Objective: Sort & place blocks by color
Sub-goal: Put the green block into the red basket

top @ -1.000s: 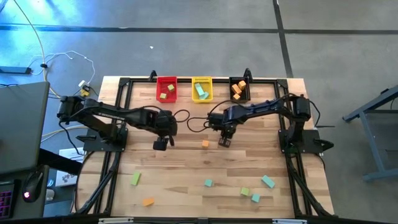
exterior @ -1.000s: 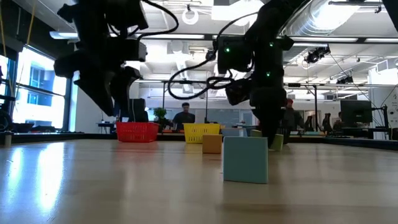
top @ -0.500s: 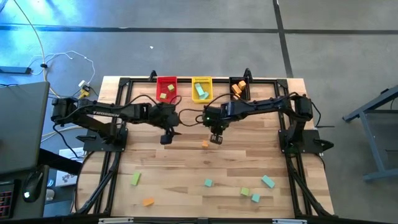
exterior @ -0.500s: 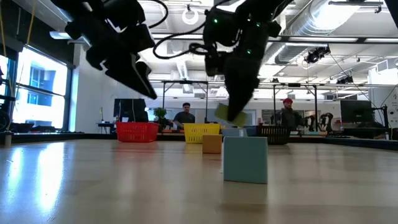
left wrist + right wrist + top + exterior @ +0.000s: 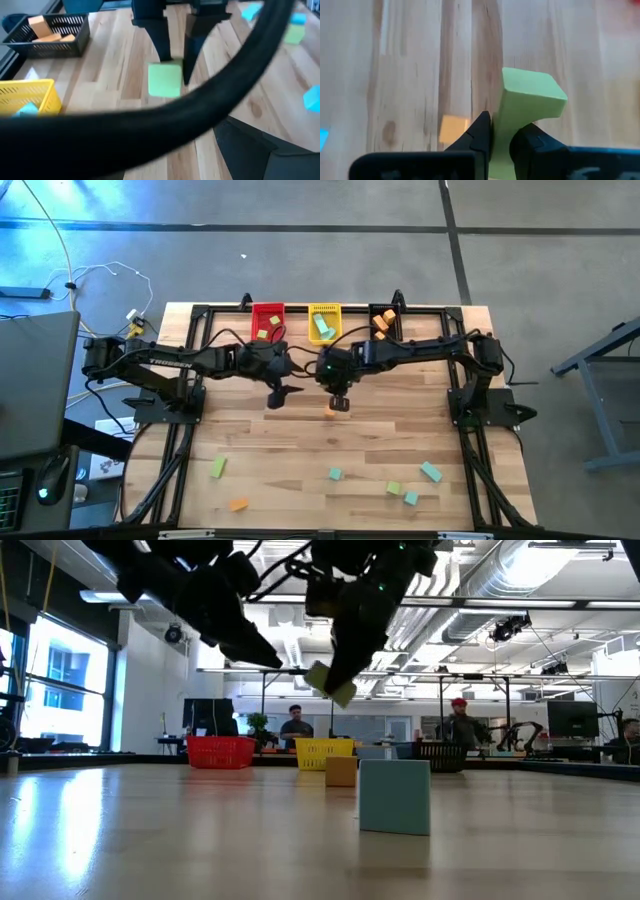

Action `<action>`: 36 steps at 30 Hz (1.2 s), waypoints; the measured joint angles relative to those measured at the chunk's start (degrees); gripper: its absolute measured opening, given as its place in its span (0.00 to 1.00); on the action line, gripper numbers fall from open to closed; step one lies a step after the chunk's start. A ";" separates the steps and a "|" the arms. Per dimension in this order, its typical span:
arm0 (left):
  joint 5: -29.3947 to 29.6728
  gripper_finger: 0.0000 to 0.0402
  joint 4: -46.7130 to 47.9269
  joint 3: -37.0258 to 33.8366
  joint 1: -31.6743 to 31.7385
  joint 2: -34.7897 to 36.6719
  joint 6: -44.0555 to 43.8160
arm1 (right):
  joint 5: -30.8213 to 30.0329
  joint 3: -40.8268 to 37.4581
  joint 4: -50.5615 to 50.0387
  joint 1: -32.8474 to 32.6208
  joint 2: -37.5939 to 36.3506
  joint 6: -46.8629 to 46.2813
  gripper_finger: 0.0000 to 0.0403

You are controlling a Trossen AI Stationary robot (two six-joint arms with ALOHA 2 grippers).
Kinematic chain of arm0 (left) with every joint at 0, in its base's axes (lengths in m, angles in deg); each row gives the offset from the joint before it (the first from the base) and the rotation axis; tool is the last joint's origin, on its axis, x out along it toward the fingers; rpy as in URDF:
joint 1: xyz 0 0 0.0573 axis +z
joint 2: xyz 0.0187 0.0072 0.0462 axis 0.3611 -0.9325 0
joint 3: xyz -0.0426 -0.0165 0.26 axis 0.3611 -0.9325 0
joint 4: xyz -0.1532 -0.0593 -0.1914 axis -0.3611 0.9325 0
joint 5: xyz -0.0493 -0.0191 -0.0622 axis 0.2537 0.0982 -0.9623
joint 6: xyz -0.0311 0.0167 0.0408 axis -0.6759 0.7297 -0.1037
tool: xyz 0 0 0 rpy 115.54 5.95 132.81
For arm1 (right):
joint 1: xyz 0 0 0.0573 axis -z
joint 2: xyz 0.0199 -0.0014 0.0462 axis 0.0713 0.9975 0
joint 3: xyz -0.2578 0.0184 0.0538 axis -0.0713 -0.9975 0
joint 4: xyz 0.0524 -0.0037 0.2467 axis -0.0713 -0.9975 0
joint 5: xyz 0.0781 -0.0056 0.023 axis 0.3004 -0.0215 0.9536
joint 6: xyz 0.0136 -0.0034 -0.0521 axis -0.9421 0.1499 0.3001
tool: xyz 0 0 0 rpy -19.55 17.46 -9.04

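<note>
High view: the two arms are meeting over the middle of the tabletop [image 5: 300,440], just in front of the three bins at the far edge.
Right gripper [image 5: 338,402]: its jaws are pinching a light green block [image 5: 332,685], which is hanging clear of the wood, well above it in the low view.
Grip: in the right wrist view the green block [image 5: 527,107] is sitting tilted between the fingertips [image 5: 481,131], held by its lower part only, so the hold looks shallow to me.
Left gripper [image 5: 277,397]: it is hovering just beside the right one, holding nothing; its jaws are partly open.
Bins: the red bin [image 5: 267,322] is holding green pieces, the yellow bin [image 5: 324,323] teal ones, the black bin [image 5: 384,323] orange ones.
Loose blocks: an orange cube [image 5: 329,411] is lying right under the right gripper; green, teal and orange pieces are scattered along the near edge.
Step in hand: bringing the green block to the open left gripper to hand it over, I judge.
Doing it well: travelling smoothly so the tilted block is not slipping, keeping height over the tabletop, lining the block up with the left gripper's open jaws, steering clear of the cable [image 5: 165,117] between the arms, and letting go only once the left gripper holds the block firmly.
</note>
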 joint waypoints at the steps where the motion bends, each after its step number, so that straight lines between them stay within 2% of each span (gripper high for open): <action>1: -0.01 0.63 -0.60 0.00 -0.01 0.00 -0.56 | -0.08 0.42 0.46 -0.12 0.00 0.37 0.07; 10: 0.19 0.63 -4.44 0.00 -0.14 0.00 -3.94 | 0.00 3.03 2.31 -0.37 0.00 2.77 0.07; 17: -2.39 0.63 -6.39 0.00 -0.14 0.00 -3.97 | 0.24 3.32 6.36 -0.50 0.02 4.24 0.07; 24: -2.44 0.63 -6.23 0.00 -0.12 0.00 -3.94 | 0.29 3.32 8.58 -0.50 0.02 4.26 0.07; 29: -2.41 0.55 -6.21 0.00 -0.12 0.00 -3.70 | 0.57 3.32 9.22 -0.50 0.02 4.13 0.07; 36: -2.32 0.33 -6.21 0.00 -0.08 -0.07 -2.37 | 0.74 3.32 8.77 -0.50 0.02 3.72 0.08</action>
